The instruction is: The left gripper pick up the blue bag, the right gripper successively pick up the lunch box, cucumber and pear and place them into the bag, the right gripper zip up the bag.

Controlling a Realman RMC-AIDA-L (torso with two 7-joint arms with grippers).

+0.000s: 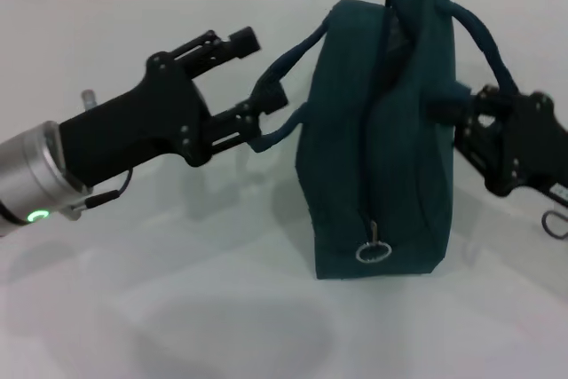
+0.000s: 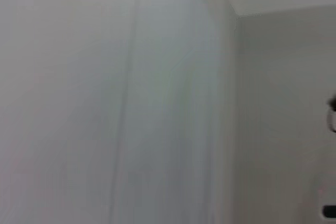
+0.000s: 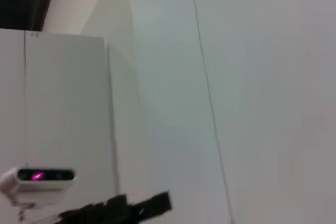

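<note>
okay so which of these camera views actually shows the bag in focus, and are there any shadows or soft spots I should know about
Head view: the blue bag is fairly sharp, with soft shadows on the white table beneath it and the left gripper; the right gripper is by the bag's far side. Left wrist view: only pale, featureless wall, no bag. Right wrist view: blurry white panels, no bag.

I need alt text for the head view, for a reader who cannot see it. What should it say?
A dark teal bag stands upright on a white table, its zipper pull hanging at the near end. The left pincer is at one bag handle, with one finger on its strap; the right pincer is against the bag's other side.
</note>
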